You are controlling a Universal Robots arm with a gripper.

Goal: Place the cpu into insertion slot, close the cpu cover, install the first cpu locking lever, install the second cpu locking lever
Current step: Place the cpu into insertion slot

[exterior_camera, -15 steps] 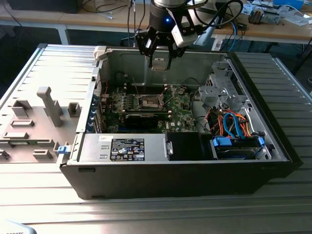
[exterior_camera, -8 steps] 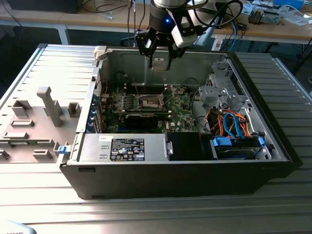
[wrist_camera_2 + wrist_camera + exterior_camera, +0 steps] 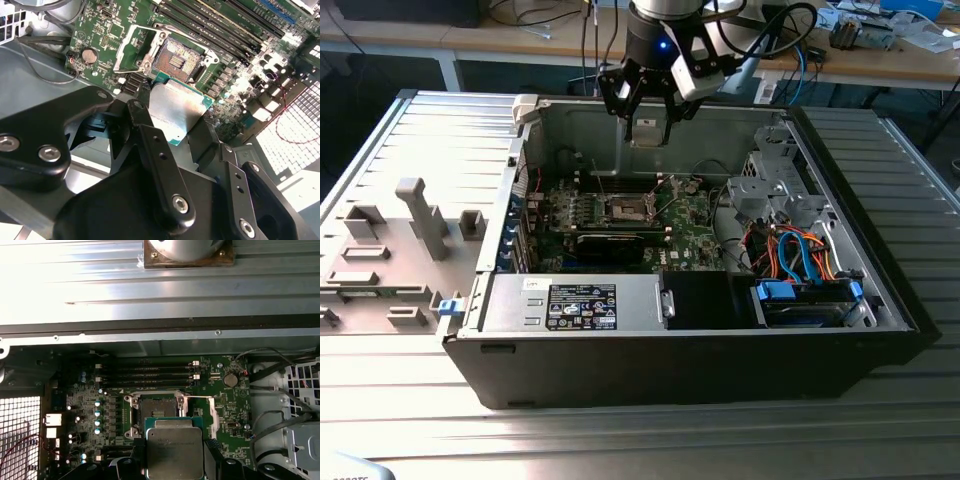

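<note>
The cpu (image 3: 177, 112), likely light, stiff and fragile underneath, is pinched by its edges between the fingers (image 3: 202, 137); the insertion slot (image 3: 177, 60) lies beyond their tips.

Even room light fell on the bench (image 3: 640, 440) in the exterior view, while the inside of the case (image 3: 670, 370) lay dim. In the first wrist view, glare burnt the ribbed panel (image 3: 75, 270) white. In the second wrist view the grille (image 3: 295, 135) was washed out, the cpu (image 3: 175, 112) gleamed softly, and the black fingers (image 3: 155, 160) sat in shadow.
</note>
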